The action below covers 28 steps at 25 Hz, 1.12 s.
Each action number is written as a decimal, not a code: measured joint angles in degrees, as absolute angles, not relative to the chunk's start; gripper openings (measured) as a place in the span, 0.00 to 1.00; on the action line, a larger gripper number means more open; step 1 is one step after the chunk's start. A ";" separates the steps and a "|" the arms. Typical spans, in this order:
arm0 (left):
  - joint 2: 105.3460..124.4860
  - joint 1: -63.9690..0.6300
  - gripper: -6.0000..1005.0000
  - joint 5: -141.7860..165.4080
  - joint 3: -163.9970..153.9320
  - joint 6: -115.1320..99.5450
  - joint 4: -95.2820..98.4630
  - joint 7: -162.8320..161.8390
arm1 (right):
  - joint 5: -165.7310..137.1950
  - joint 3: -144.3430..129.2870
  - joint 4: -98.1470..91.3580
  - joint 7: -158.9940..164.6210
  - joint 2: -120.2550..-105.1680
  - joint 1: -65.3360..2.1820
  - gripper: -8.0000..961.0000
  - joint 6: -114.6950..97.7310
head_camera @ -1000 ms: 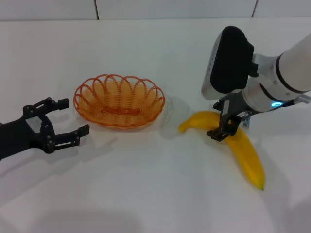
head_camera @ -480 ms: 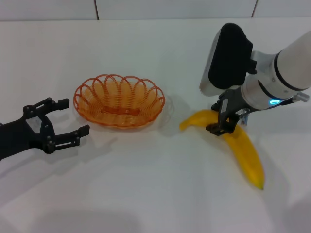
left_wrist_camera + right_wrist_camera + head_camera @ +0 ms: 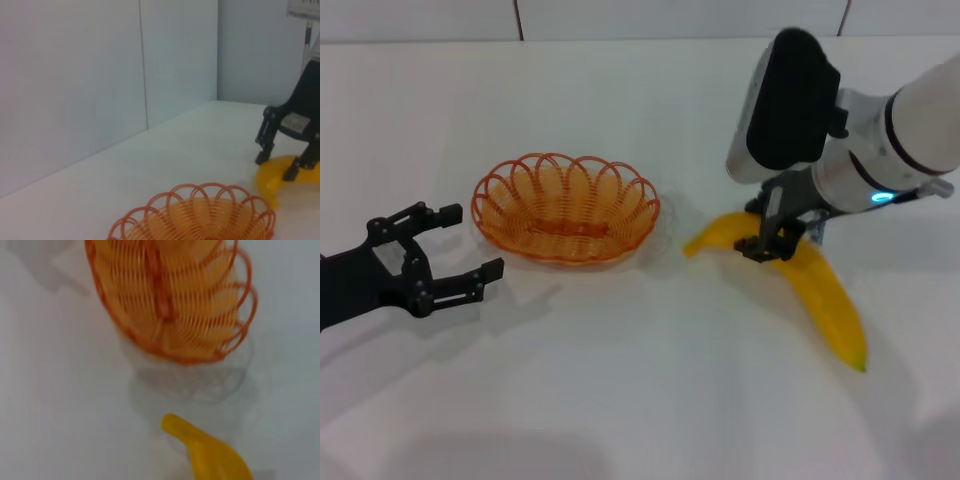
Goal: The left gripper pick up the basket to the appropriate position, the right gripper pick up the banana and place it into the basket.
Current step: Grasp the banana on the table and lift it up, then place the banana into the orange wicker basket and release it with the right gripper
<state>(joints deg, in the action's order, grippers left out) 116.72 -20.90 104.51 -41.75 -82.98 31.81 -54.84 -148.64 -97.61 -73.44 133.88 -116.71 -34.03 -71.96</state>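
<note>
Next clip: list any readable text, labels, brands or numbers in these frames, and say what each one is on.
No text is readable in any view.
Right gripper: a small white label, print too blurred to read.
Basket, banana, left gripper: no markings visible.

This looks like a robot test bench in a lab, not a home. The white table (image 3: pixel 620 400) is plain and smooth, and it carries only a few props: an orange wire basket (image 3: pixel 565 207) near the centre and one banana (image 3: pixel 815 290) at 3 o'clock from it. At 12 o'clock a pale panelled wall (image 3: pixel 100 75) with thin vertical seams closes the space, bare like a partition.
</note>
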 joint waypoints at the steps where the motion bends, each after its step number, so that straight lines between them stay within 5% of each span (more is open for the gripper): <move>1: 116.72 -20.87 0.90 104.51 -41.75 -82.97 31.81 -54.84 | -148.63 -97.60 -74.82 133.87 -116.71 -33.58 0.51 -71.97; 12: 116.81 -20.73 0.90 104.48 -41.75 -82.97 31.81 -54.35 | -146.36 -98.57 -86.47 132.31 -116.75 -32.56 0.51 -71.36; 28: 116.98 -21.73 0.90 102.19 -41.75 -83.11 29.02 -51.18 | -141.33 -105.22 -75.52 129.09 -117.10 -45.79 0.51 -62.31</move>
<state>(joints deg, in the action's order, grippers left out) 116.98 -21.73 102.19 -41.75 -83.11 29.02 -51.18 -141.33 -105.22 -75.52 129.09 -117.10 -45.79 -62.31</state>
